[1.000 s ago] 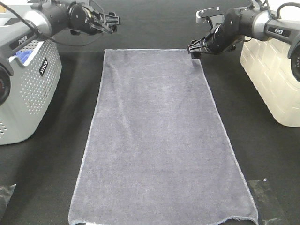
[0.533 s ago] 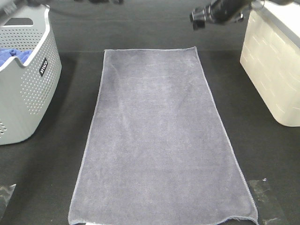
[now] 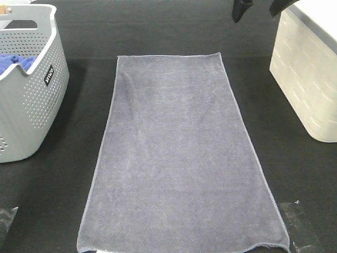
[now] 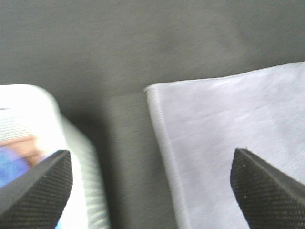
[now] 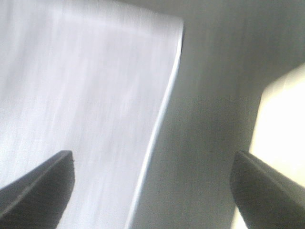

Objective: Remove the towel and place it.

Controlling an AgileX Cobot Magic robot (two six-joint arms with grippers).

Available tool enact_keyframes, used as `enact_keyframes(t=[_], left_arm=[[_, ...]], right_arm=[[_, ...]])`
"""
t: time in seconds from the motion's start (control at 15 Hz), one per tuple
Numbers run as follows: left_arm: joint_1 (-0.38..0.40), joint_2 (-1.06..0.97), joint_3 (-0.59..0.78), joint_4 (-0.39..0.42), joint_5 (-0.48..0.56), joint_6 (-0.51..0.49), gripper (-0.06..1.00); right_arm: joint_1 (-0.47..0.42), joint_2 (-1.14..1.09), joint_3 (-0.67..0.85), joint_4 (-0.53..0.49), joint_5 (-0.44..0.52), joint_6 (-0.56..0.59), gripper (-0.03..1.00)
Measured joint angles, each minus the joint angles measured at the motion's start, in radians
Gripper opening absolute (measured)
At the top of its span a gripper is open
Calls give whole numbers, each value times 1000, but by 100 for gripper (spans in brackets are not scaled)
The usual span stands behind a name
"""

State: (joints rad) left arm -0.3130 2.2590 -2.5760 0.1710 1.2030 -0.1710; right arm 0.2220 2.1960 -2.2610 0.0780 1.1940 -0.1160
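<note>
Towel (image 3: 179,158): lies flat and fully spread on the dark table (image 3: 79,105), between the grey perforated basket (image 3: 26,105) and the cream bin (image 3: 308,89); both far corners free.
Change: both arms have lifted away from the far hem since a second ago; only the right gripper (image 3: 260,8) shows at the top edge of the high view.
Meaning: placing looks done, arms retreating.
Right gripper: jaws wide apart, empty, above the bare table past the towel's far right corner (image 5: 178,24).
Left gripper (image 4: 152,183): jaws wide apart, empty, over the far left corner (image 4: 150,90), beside the basket.
</note>
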Motion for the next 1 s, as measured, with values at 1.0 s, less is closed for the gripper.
enact_keyframes(t=[1.0], left_arm=[[0,-1099,1253,-13,15,31,85]], right_arm=[[0,-849,997,17,24,51,83]])
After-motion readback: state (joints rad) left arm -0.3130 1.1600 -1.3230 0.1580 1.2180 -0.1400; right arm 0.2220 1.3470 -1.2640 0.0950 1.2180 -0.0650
